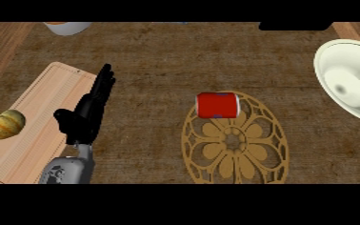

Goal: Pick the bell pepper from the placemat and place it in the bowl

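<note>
Note that the task has not visibly begun: the red bell pepper point(217, 105) rests at the 12 o'clock edge of the gold openwork placemat point(235, 140), ungrasped, while the white bowl point(342, 76) waits well apart at roughly 2 o'clock from it, at the right edge of the worktop point(169, 62). Your left robot hand point(90, 109) stands at 9 o'clock of the placemat, released, fingers straight and raised beside the wooden board point(38, 119), holding nothing; the right robot hand is out of view. Reaching, grasping, carrying and placing all appear to remain.
</note>
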Available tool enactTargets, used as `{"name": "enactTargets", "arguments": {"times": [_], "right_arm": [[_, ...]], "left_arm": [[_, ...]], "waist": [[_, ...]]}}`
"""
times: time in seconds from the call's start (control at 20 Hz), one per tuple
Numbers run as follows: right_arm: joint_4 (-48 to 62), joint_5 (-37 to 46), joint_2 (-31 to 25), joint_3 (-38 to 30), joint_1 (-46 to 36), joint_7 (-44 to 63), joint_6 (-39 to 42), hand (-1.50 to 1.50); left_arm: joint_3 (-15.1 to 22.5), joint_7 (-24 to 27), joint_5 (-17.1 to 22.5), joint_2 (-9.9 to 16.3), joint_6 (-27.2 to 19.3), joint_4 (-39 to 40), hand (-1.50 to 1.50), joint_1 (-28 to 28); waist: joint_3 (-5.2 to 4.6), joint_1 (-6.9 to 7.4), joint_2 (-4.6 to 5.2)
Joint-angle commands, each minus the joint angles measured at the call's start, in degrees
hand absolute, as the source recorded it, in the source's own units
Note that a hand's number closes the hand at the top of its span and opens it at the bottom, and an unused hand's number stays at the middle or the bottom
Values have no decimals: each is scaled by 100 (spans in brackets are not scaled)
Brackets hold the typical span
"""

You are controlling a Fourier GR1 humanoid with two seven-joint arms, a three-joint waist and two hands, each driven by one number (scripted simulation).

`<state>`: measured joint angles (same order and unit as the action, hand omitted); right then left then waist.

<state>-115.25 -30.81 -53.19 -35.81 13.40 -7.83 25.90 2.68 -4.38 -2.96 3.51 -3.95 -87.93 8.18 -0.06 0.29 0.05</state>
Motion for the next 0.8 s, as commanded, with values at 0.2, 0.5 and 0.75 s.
{"name": "enactTargets", "arguments": {"times": [0.2, 0.5, 0.75], "right_arm": [[1105, 1633, -317, 714, -1111, -30, -416, 150], [2333, 3113, -351, 1673, -2087, -693, -995, 150], [3916, 3987, 1, 2355, -2954, -1400, -1403, 150]], "left_arm": [[96, -117, -13, -75, 62, -30, 0, 227], [223, -257, -165, -195, -70, -69, 0, 273], [-55, -55, 106, 37, 240, 106, 0, 192]], "waist": [[10, 95, 32], [10, 137, 37], [10, 148, 39]]}}
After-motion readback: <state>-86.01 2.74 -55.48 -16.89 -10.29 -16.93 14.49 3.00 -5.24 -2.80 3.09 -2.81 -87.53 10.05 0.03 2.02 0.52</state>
